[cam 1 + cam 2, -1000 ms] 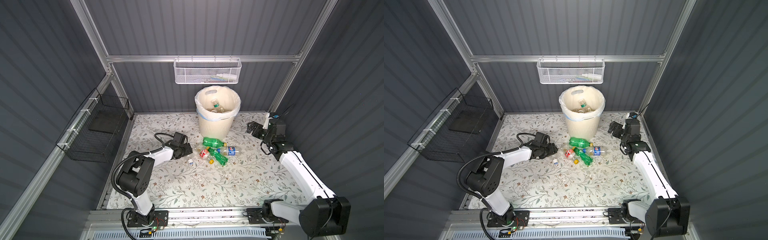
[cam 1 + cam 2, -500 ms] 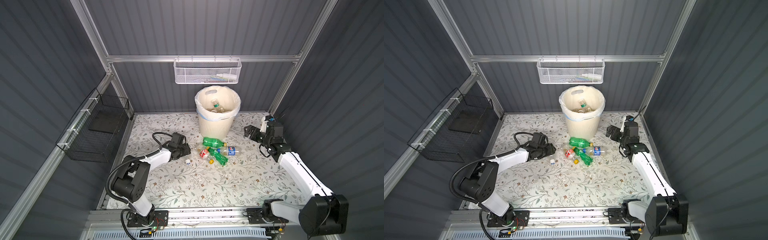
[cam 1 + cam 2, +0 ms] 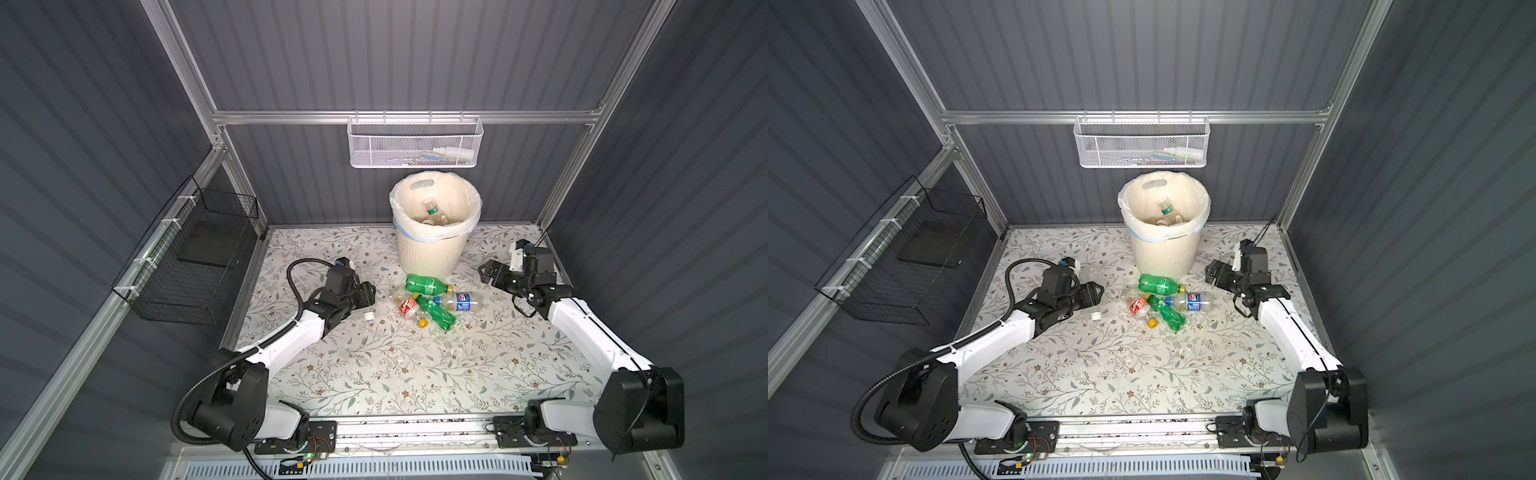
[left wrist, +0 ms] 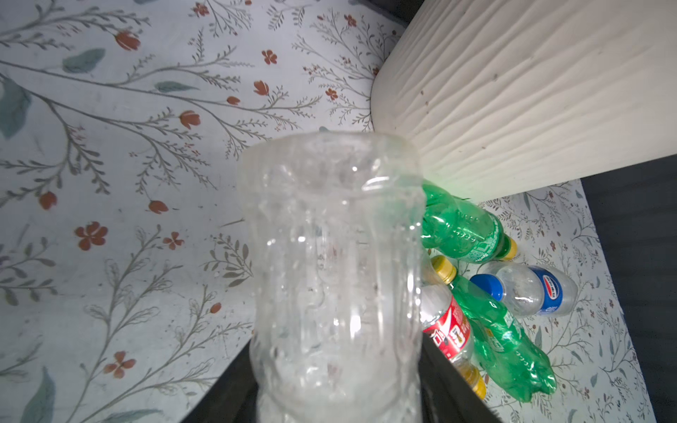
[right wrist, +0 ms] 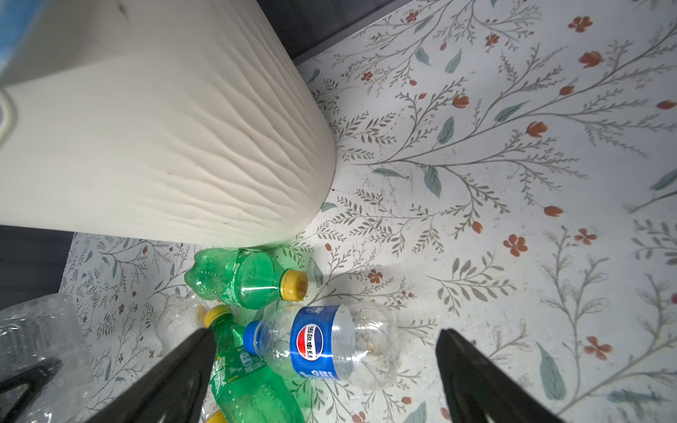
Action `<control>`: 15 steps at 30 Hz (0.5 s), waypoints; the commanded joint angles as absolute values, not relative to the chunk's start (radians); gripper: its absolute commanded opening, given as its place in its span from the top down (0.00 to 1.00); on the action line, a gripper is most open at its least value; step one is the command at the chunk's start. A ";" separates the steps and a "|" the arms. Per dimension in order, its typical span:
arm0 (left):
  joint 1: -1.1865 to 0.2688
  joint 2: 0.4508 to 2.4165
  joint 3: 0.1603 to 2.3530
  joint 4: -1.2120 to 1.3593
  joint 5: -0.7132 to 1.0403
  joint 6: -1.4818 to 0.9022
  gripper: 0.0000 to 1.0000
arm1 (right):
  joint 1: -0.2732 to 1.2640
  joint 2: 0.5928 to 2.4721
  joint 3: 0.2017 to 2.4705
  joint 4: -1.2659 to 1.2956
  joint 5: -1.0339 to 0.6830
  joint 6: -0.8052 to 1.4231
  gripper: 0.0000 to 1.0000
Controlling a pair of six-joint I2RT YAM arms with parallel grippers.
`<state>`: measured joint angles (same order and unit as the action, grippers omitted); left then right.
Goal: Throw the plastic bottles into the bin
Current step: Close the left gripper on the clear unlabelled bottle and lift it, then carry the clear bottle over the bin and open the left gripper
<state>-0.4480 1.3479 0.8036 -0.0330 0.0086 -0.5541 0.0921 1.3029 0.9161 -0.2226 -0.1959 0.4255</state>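
1. The bin stands at 12 o'clock on the mat, several bottles already inside.
2. The heap of plastic bottles lies just beside its foot, at 6 o'clock.
3. Your left gripper, at the heap's 9 o'clock, clamps a clear bottle: you're mid-carry, I judge; lift above the rim towards 1 o'clock, then release.
4. Your right gripper, at the heap's 3 o'clock, gapes wide and empty before the blue-labelled bottle; advance over it, then close.
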 commanded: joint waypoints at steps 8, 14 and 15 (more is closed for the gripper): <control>-0.409 1.079 0.760 0.030 -0.064 -0.335 0.38 | 0.180 1.341 0.908 -0.250 -0.179 0.429 0.05; -0.400 0.931 0.741 0.166 -0.088 -0.212 0.38 | 0.196 1.339 0.921 -0.265 -0.149 0.426 0.05; -0.398 0.919 0.743 0.195 -0.093 -0.194 0.38 | 0.196 1.338 0.926 -0.266 -0.146 0.424 0.04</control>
<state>-0.4053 0.9577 0.7479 0.0822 -0.0647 -0.2966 0.1940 1.3403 0.9161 -0.2424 -0.1757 0.4267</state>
